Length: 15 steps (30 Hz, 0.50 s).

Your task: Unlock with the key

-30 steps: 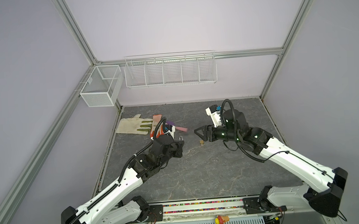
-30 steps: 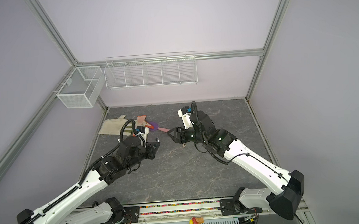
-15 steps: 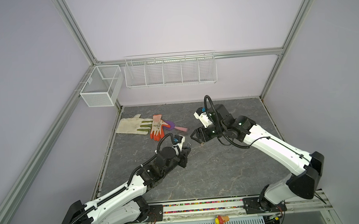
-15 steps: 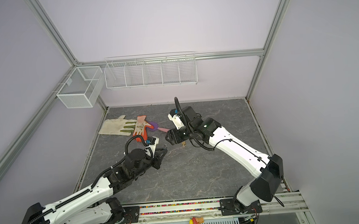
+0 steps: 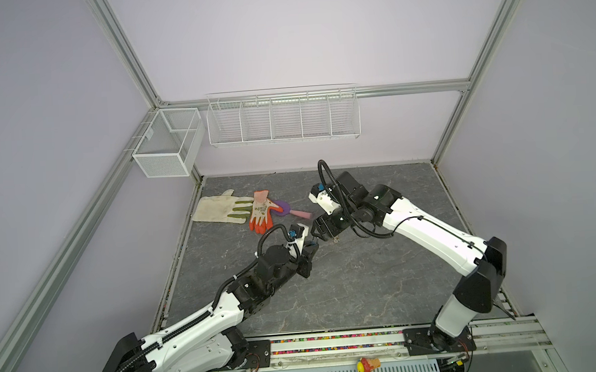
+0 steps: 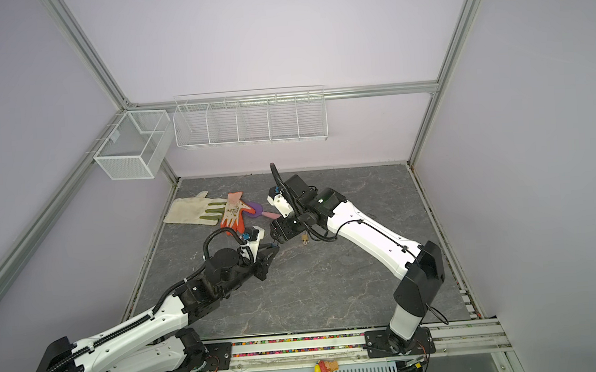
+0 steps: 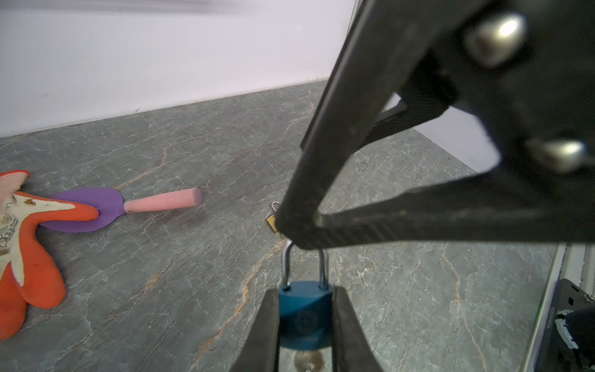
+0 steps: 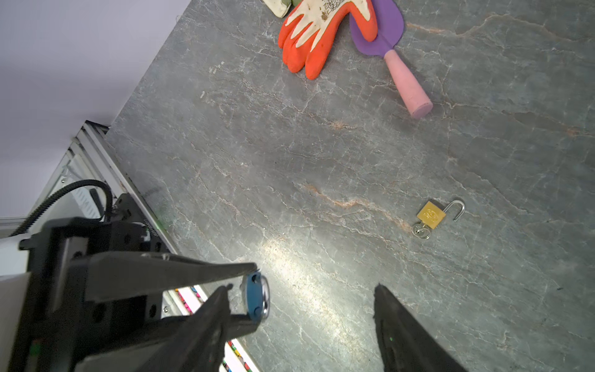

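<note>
The grey stone-patterned table (image 5: pixel 366 289) fills the floor in both top views. Only those views show the long wire rack (image 5: pixel 282 124) on the back wall and the mesh basket (image 5: pixel 166 149) on the side rail. Toward the table's far left lie a cream glove (image 5: pixel 216 209) and an orange glove (image 5: pixel 261 212) overlapping its fingers. The orange glove in turn rests on the purple blade of a pink-handled trowel (image 7: pixel 154 203). My left claw (image 5: pixel 312 244) and my right claw (image 5: pixel 318 232) meet tip to tip near the table's middle, and from above whatever sits between them is too small to make out. The left wrist view settles it: my left claw is clamped on the sides of a blue padlock (image 7: pixel 304 315), its shackle pointing away from the wrist with both legs seated in the body. The right wrist view shows my right claw (image 8: pixel 301 286) with jaws spread wide and nothing between them, one finger (image 8: pixel 206 322) just beside the blue padlock. In the left wrist view that finger's tip covers the top of the shackle, and I cannot tell whether it touches. A brass padlock (image 8: pixel 431 215) lies on the table nearby, shackle swung open and a small key (image 8: pixel 421 230) at its base. It is plain in the right wrist view and half hidden in the left. The silver key (image 7: pixel 307 357) of the blue padlock shows only in the left wrist view, under the body between my left fingers.
</note>
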Motion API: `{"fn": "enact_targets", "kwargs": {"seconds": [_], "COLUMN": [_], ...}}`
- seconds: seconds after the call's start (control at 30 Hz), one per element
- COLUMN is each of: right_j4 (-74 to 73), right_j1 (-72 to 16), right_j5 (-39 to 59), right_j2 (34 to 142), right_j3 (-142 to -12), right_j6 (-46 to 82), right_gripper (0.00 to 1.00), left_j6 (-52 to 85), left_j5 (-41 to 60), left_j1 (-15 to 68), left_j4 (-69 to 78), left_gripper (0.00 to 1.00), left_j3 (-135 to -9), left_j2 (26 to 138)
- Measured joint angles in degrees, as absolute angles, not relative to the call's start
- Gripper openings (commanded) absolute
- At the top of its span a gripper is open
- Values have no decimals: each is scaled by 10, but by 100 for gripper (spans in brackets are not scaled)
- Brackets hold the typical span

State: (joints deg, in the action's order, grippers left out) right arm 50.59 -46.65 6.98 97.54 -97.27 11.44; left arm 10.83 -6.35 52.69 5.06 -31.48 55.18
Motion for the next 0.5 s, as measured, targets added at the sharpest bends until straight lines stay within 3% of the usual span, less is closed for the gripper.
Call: {"fn": "enact_targets", "kwargs": {"seconds": [0.5], "right_j4": [564], "right_j1": [-470], "right_j5": [20], "right_j2": [1013], "right_j3": [-1018], "right_j6": [69], "right_gripper": [73], "left_j6": [108], "left_j5": [-66], "left_j1": [529], "left_j4": [49], "left_gripper": [0], "left_j3": [-306], "left_j2": [528]}}
